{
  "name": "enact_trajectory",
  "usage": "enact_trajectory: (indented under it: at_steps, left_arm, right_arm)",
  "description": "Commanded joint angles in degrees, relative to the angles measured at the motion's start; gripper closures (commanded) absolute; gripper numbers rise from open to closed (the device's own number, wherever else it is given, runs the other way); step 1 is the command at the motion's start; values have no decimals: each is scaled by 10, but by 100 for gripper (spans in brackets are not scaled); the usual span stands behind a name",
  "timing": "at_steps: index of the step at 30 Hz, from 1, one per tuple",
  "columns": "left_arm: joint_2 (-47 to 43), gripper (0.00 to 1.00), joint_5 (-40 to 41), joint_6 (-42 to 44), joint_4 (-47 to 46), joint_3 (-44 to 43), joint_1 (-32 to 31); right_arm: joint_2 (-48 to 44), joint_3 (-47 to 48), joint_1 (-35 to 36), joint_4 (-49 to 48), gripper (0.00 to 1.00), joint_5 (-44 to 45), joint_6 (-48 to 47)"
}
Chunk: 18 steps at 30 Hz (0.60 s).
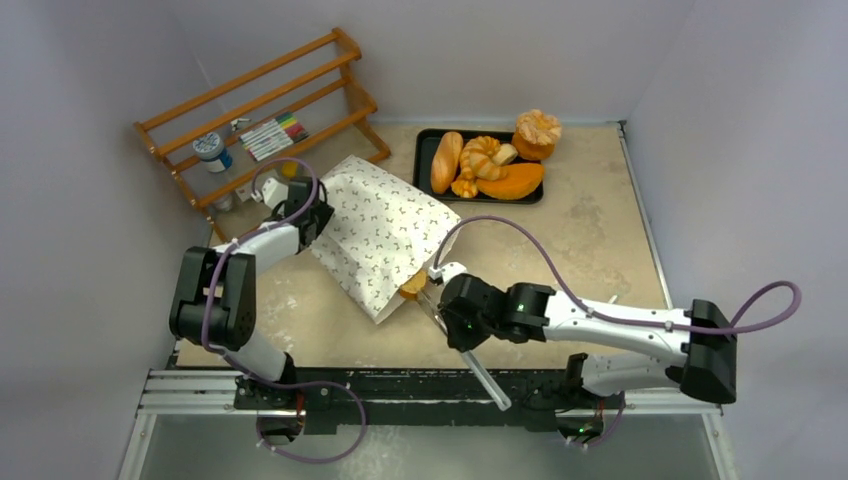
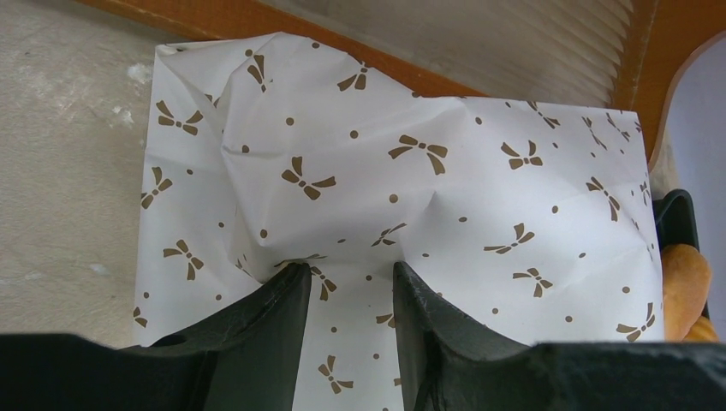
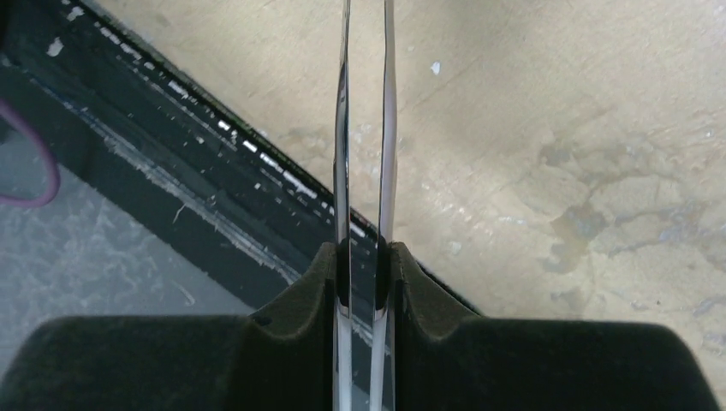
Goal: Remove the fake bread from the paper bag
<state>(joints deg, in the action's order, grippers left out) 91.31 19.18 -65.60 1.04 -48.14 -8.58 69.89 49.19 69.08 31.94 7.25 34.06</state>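
Bag (image 1: 375,235) lies flat on the desk (image 1: 580,240), left of the middle, running slantwise. Its closed end points to the rack (image 1: 255,110) at the back left and its mouth faces the near edge. A tan piece of bread (image 1: 413,285) sticks out of that mouth, partly still inside.

The left hand (image 1: 316,214) sits at the bag's far left end. In the left wrist view it is clenched on the bag (image 2: 385,154): a strip of paper runs between the fingers (image 2: 282,308), and creases gather toward them.

The right hand (image 1: 447,312) is just beside the bag's mouth and grips metal tongs (image 1: 490,385) across their middle. The right wrist view shows the two blades (image 3: 389,128) pressed close between its fingers (image 3: 317,282). One end of the tongs reaches the bread at the mouth. I cannot tell whether it pinches the bread.

A black tray (image 1: 425,150) with other breads stands behind the bag, at the back of the desk.
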Motion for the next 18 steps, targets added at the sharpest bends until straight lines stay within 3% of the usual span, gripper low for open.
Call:
enact_trajectory:
  at_steps: [1, 10, 18]
  left_arm:
    - [17, 60, 44, -18, -4, -38, -4]
    - [78, 60, 67, -28, 13, -104, -8]
    - [100, 60, 83, -12, 17, -112, -10]
  right_arm:
    - [-52, -1, 19, 40, 100, -12, 38]
    - [-97, 7, 138, 107, 100, -20, 110]
    - [-142, 88, 222, 179, 100, 31, 193]
